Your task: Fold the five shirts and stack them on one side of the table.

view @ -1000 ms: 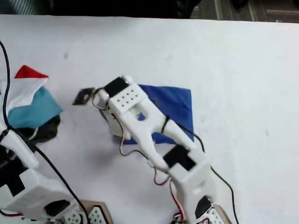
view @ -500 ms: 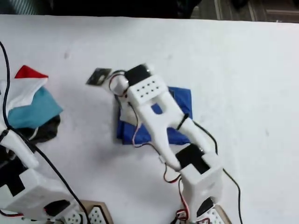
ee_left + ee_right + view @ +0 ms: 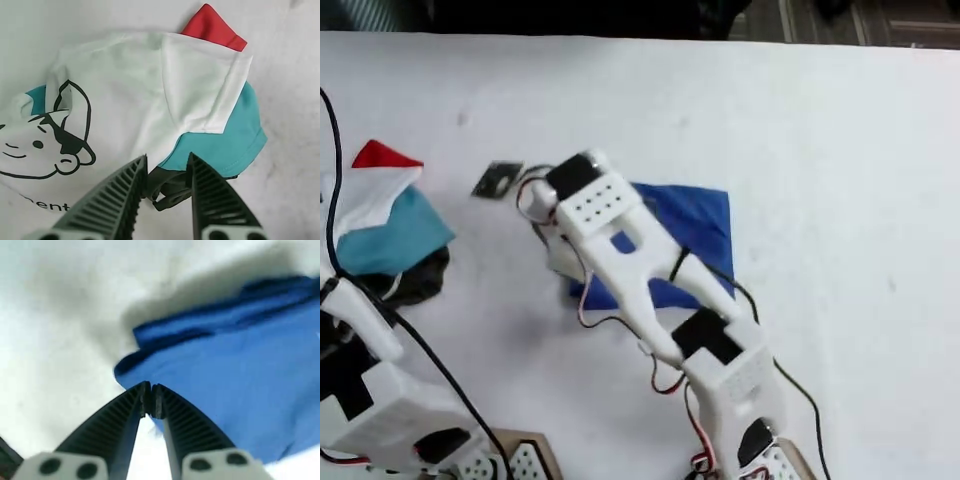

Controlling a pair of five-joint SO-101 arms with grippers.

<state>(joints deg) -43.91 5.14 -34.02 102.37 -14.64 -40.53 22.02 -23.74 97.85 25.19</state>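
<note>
While high view has arm (image 3: 620, 250) over blue shirt (image 3: 695, 225), wrist views: R jaws clenched at edge, L jaws released over pile (image 3: 150, 90).

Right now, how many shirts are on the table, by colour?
Blue shirt: 1
White shirt: 1
Red shirt: 1
Teal shirt: 1
Black shirt: 1
Total: 5

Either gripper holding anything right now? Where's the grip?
Left gripper: open, nothing held. Right gripper: shut at the blue shirt's edge; a pinch of fabric cannot be told.
</note>
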